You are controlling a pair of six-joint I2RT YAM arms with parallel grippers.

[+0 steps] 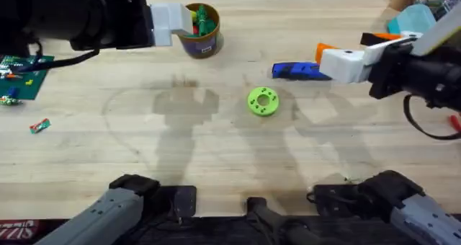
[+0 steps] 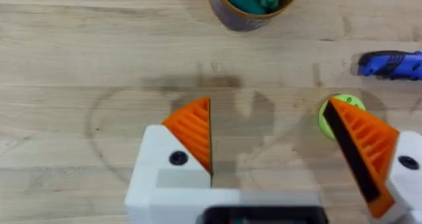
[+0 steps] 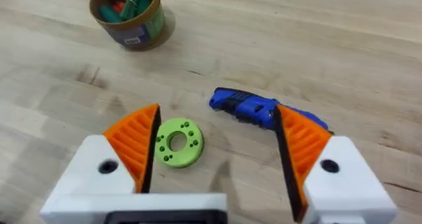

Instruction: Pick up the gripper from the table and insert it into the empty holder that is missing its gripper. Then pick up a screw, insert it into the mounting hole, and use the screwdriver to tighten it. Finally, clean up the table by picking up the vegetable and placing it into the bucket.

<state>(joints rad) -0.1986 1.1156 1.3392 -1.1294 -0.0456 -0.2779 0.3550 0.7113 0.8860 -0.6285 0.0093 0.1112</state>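
Wooden table (image 1: 216, 151), items as they stand. Bucket (image 1: 201, 30): at the back, slightly left of centre, upright, already holding the green vegetable (image 1: 202, 17) among other toy food, so the cleanup appears done. Screwdriver (image 1: 295, 70): blue, lying flat at far right of centre, just beside the right gripper (image 3: 214, 151), whose fingers are spread wide and empty. Green disc (image 1: 263, 101): centre, flat, ringed with small holes. Left gripper (image 2: 280, 141): raised near the bucket, spread wide, empty. Holder and screw: not identifiable; that stage cannot be judged.

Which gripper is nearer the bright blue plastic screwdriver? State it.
Right. The right gripper hangs beside the bright blue plastic screwdriver, one pad close over it; the left gripper is off near the bucket.
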